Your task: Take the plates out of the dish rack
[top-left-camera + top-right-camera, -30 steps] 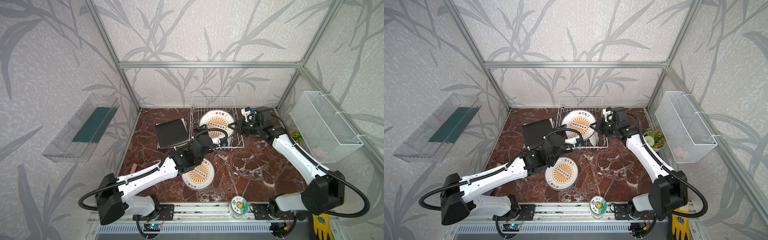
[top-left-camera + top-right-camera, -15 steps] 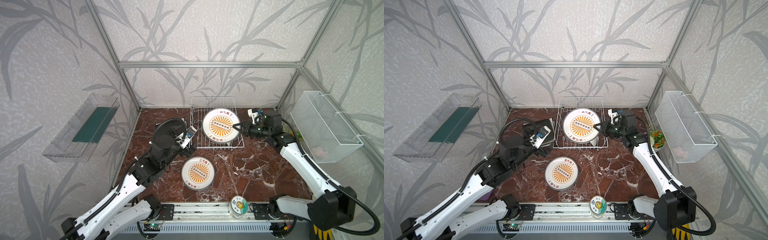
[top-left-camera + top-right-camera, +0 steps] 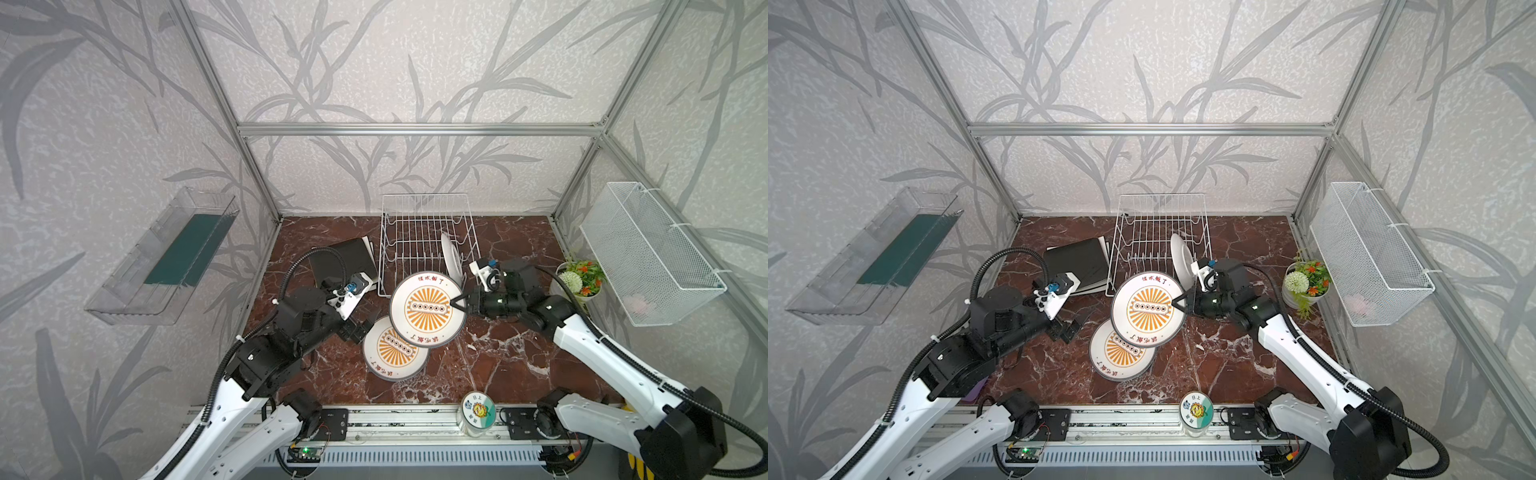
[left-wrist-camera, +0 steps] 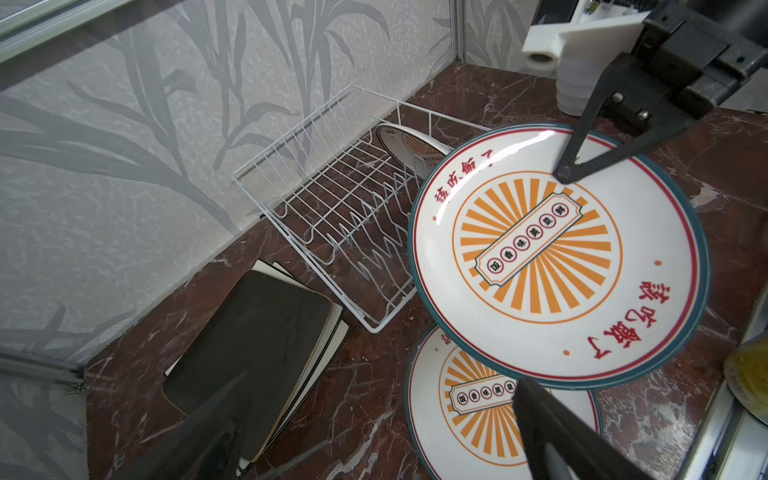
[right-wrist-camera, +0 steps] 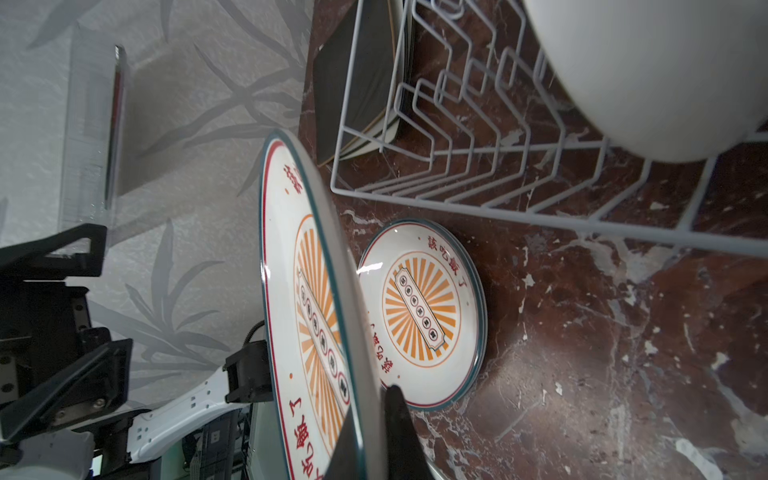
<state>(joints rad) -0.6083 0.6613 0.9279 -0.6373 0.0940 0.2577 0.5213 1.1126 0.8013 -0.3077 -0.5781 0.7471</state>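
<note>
right gripper pinched on rim of sunburst plate, held just near of rack, over flat plate on table, left gripper wide open, empty, upright plate in rack's right side

Probably a robot lab test cell: aluminium frame across upper middle, leaf-patterned panels all round, arm-mounting rail along the bottom.

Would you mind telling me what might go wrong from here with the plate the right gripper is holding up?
The right gripper pinches the held plate only at its rim, so it may tip or slip out.
It hangs over the plate on the table; a drop could chip both.
The open left gripper sits close beside them and might get bumped.
</note>
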